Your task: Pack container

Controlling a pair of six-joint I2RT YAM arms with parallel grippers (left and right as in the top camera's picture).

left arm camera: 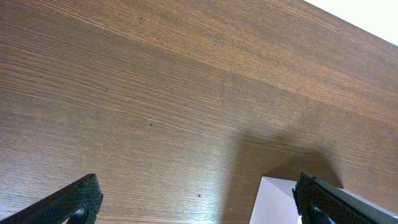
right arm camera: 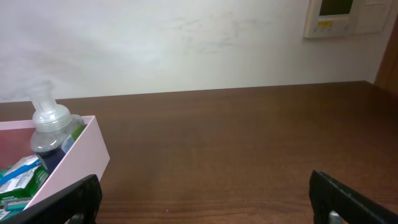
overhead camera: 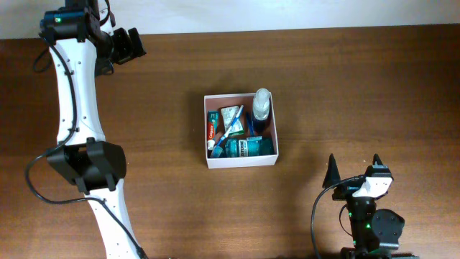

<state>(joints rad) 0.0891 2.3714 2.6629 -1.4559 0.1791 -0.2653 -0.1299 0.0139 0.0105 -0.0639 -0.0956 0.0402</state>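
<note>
Right gripper (overhead camera: 354,164) agape; container (overhead camera: 241,163) holds bottle (overhead camera: 261,108), packets (overhead camera: 230,115); labels unreadable.

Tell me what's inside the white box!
The box holds a clear bottle with blue liquid, a green-and-white packet, a red tube, a blue toothbrush and a teal bottle. They cover most of its floor, so anything underneath is hidden.

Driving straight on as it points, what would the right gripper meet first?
Looks free: the right gripper faces bare table, with the container off to its left; depth unclear.
</note>
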